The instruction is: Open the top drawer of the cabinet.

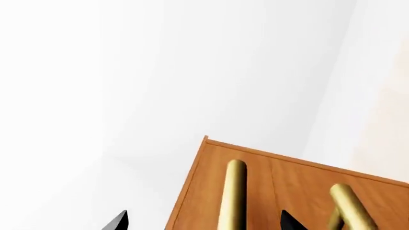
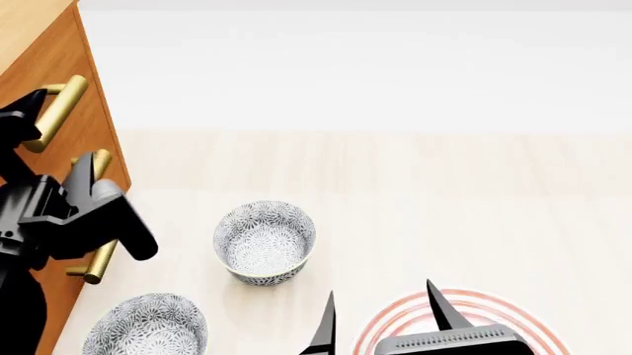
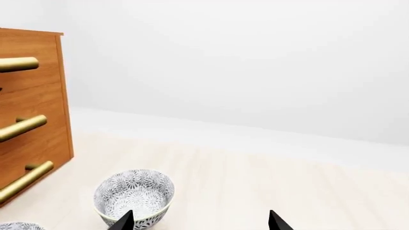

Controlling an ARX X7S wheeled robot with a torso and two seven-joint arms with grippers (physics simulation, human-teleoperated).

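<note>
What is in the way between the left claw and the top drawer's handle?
Nothing visible. The left claw is open, with the top drawer's brass bar handle between its black fingertips. The patterned bowls sit off to the side.

2 patterned bowls, grey-white floral print, sit on the light wood surface: nearer bowl [image 2: 146, 325] by the head view's bottom edge, farther bowl [image 2: 265, 242] just beyond it, apart, both upright. Red-ringed plate [image 2: 395, 316] lies flat to the right, partly hidden. White wall [image 3: 255, 57] behind.
</note>
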